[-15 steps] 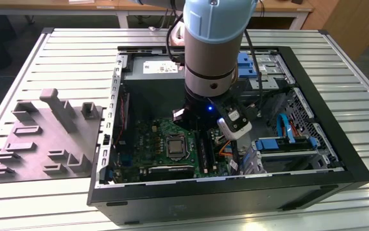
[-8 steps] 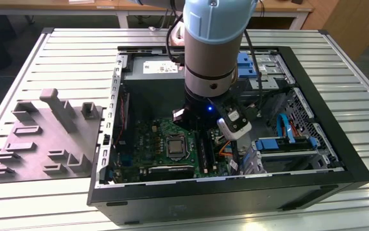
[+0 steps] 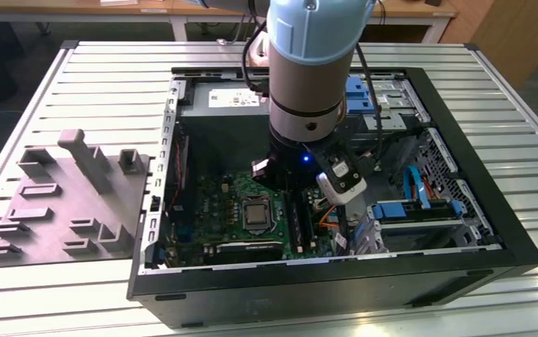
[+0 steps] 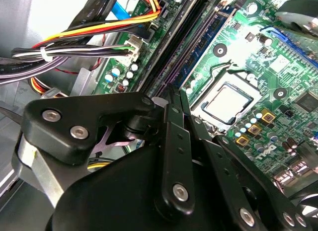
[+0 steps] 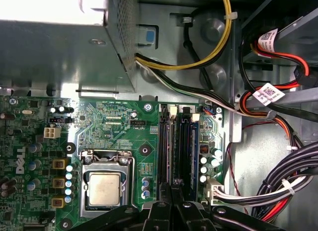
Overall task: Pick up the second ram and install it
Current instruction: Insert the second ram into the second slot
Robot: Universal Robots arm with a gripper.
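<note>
My gripper is down inside the open computer case, over the green motherboard. In both wrist views its black fingers are closed together, and the tips sit right at the near end of the long black memory slots. A thin dark-blue ram stands edge-up in the slot closest to the cable bundle. I cannot tell whether it is the second ram. Nothing shows between the fingers. Whether the tips touch a slot is hidden.
The processor socket lies beside the slots. The grey power-supply box sits behind them. Bundled cables crowd the other side. A grey moulded tray lies on the table at the exterior view's left.
</note>
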